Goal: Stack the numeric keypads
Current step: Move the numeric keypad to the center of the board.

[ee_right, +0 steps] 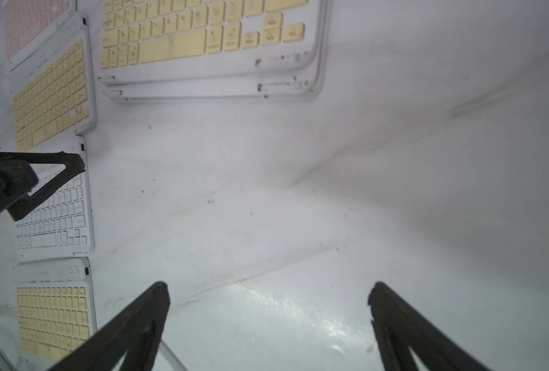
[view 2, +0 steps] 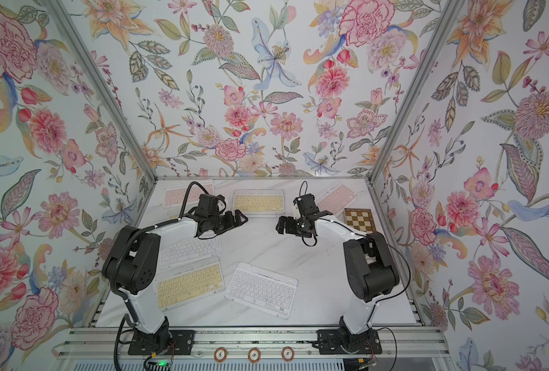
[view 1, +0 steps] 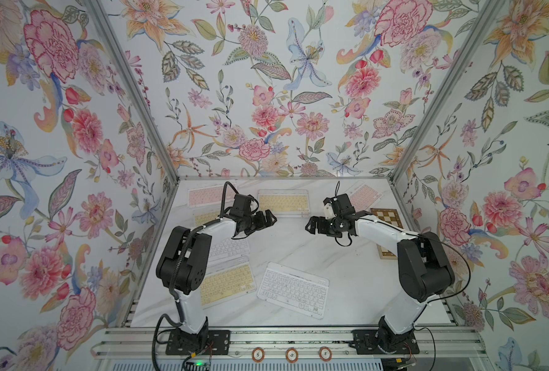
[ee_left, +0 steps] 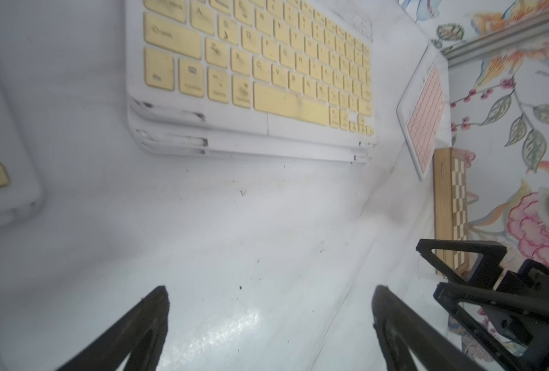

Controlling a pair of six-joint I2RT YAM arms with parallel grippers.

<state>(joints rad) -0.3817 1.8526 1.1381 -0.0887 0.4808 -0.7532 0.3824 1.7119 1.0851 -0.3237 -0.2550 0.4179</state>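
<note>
Clock: you read it on the tabletop, twelve at the back wall, six at the arm bases.
Left tool: its jaws stand wide apart with nothing between them. It hangs over bare tabletop, toward eleven o'clock from the centre.
Right tool: jaws also wide apart, nothing held. It hangs toward one o'clock from the centre and faces the left tool, apart from it.
Stack: at twelve o'clock, a yellow keypad on top. The wrist views show more white frames under it, but you cannot count them surely.
Pink keypad: at eleven o'clock.
Second pink keypad: at one o'clock, turned askew.
Small yellow keypad: at ten o'clock, mostly hidden by the left arm.
White keypad: at nine o'clock, partly under the left arm.
Near yellow keypad: at eight o'clock, just beside the white keypad.
Second white keypad: at six o'clock, askew, alone.
Chessboard: at two o'clock, partly under the right arm.
</note>
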